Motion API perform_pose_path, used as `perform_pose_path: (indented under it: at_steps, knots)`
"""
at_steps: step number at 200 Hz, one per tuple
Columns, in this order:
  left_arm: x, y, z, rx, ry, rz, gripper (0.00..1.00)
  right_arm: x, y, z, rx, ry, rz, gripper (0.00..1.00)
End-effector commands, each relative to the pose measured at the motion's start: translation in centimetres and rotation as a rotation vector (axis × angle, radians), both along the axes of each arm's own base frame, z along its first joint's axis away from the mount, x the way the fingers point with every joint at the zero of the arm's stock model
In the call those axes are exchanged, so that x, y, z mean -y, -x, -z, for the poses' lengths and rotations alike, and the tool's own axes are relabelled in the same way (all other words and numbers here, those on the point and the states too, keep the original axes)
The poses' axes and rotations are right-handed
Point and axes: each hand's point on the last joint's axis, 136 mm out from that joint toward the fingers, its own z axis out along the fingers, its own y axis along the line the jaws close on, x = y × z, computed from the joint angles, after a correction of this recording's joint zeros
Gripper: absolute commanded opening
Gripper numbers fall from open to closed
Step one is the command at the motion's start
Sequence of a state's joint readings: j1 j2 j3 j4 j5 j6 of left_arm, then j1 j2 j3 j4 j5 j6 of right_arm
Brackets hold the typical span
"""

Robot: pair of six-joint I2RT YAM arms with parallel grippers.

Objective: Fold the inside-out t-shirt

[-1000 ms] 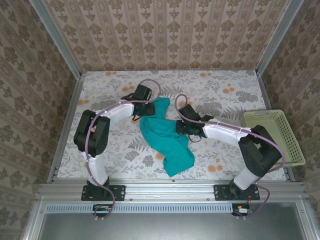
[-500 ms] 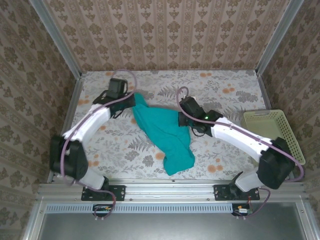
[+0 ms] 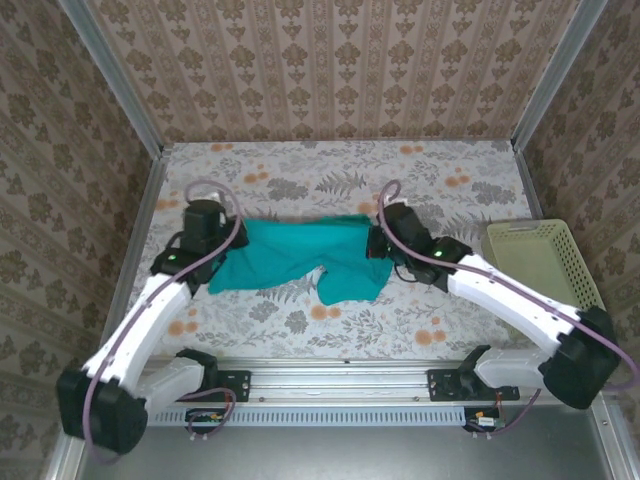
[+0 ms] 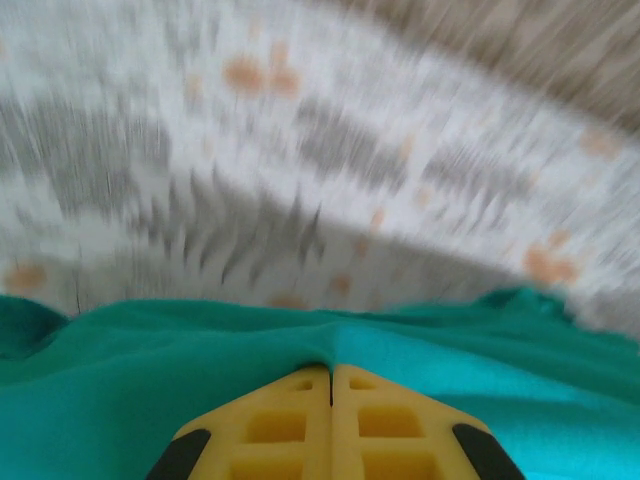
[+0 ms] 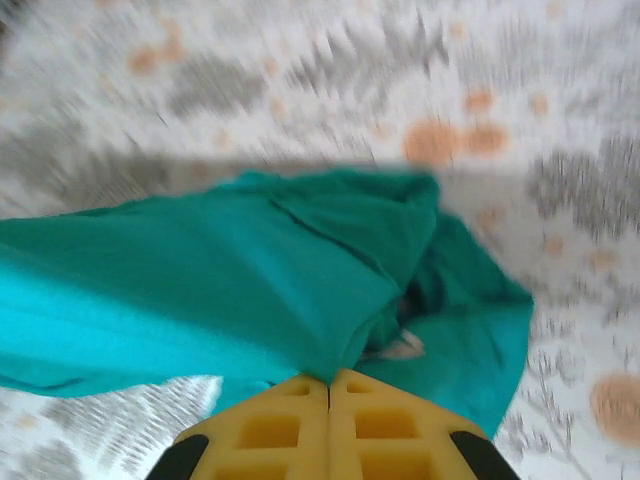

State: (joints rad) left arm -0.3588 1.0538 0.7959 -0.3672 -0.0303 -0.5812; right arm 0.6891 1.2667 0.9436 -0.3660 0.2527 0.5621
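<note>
The inside-out t-shirt [image 3: 300,252], plain teal, hangs stretched sideways between the two arms above the flowered table, its lower part drooping at the middle right. My left gripper [image 3: 222,250] is shut on the shirt's left end. In the left wrist view the yellow fingers [image 4: 290,425] meet on a pinched fold of teal cloth [image 4: 200,360]. My right gripper [image 3: 376,240] is shut on the shirt's right end. There the right wrist view has the yellow fingers [image 5: 375,430] clamping the cloth [image 5: 220,290], with a bunched part hanging beyond.
A pale yellow plastic basket [image 3: 560,268] stands at the table's right edge, close to the right arm's elbow. Wallpapered walls close off the back and both sides. The metal rail with both arm bases runs along the near edge.
Both grippers have closed on the shirt and pulled apart, the left going left, the right slightly right. The shirt went from a diagonal heap to a wide horizontal stretch.
</note>
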Motion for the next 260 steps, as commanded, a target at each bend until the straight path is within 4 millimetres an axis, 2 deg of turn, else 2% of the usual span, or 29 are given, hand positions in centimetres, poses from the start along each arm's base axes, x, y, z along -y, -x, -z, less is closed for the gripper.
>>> perform_pose_path:
  at_steps: [1,13,25,33,46,69,78,87,113,115,145,169,204,218,233,248,260]
  knots:
    - [1.5,3.6,5.9,-0.207,-0.001,0.075,0.0,0.2,2.2,5.6,-0.149,0.037,0.009,0.0]
    - [2.0,5.1,6.9,-0.241,-0.03,0.112,0.0,0.2,3.2,7.3,-0.195,0.05,-0.006,0.0]
    - [2.1,6.7,7.2,-0.257,-0.068,0.141,0.02,0.2,4.1,8.0,-0.225,0.06,-0.024,0.06]
    - [1.5,7.6,7.2,-0.255,-0.091,0.129,0.12,0.4,4.6,8.1,-0.231,0.072,-0.032,0.11]
    - [-0.7,8.5,6.8,-0.233,-0.129,0.059,0.49,0.8,5.2,8.0,-0.237,0.084,-0.041,0.27]
    - [-4.6,8.7,5.4,-0.172,-0.118,-0.072,0.65,1.5,5.0,6.3,-0.21,0.118,-0.041,0.54]
    - [-6.0,8.5,4.9,-0.164,-0.103,-0.131,0.78,1.4,4.4,5.0,-0.182,0.124,-0.042,0.62]
    - [-7.2,8.1,4.8,-0.167,-0.09,-0.187,0.83,1.1,3.4,3.6,-0.145,0.123,-0.04,0.68]
    - [-8.4,5.9,5.4,-0.194,-0.026,-0.25,0.85,-0.7,0.2,1.1,-0.108,0.131,-0.055,0.72]
    - [-8.5,5.7,5.5,-0.198,-0.021,-0.254,0.85,-0.8,0.0,1.7,-0.126,0.148,-0.057,0.72]
    - [-10.1,3.8,8.3,-0.278,0.03,-0.331,0.86,-3.4,-4.4,2.3,-0.178,0.213,-0.072,0.73]
    - [-11.5,2.8,10.0,-0.317,0.07,-0.387,0.83,-5.4,-7.2,3.7,-0.202,0.247,-0.092,0.73]
    - [-11.0,0.9,11.3,-0.335,0.133,-0.361,0.68,-7.0,-9.4,7.7,-0.291,0.283,-0.099,0.73]
    - [-10.5,0.4,11.6,-0.348,0.149,-0.34,0.62,-7.5,-9.7,8.9,-0.316,0.273,-0.105,0.69]
    - [-10.2,-0.1,11.8,-0.353,0.159,-0.328,0.53,-8.1,-9.8,9.2,-0.316,0.253,-0.125,0.62]
    - [-10.0,-0.5,11.9,-0.354,0.155,-0.322,0.47,-8.4,-9.9,9.0,-0.309,0.242,-0.134,0.52]
    - [-10.0,-0.8,12.0,-0.361,0.153,-0.319,0.41,-8.3,-10.1,8.6,-0.3,0.242,-0.134,0.37]
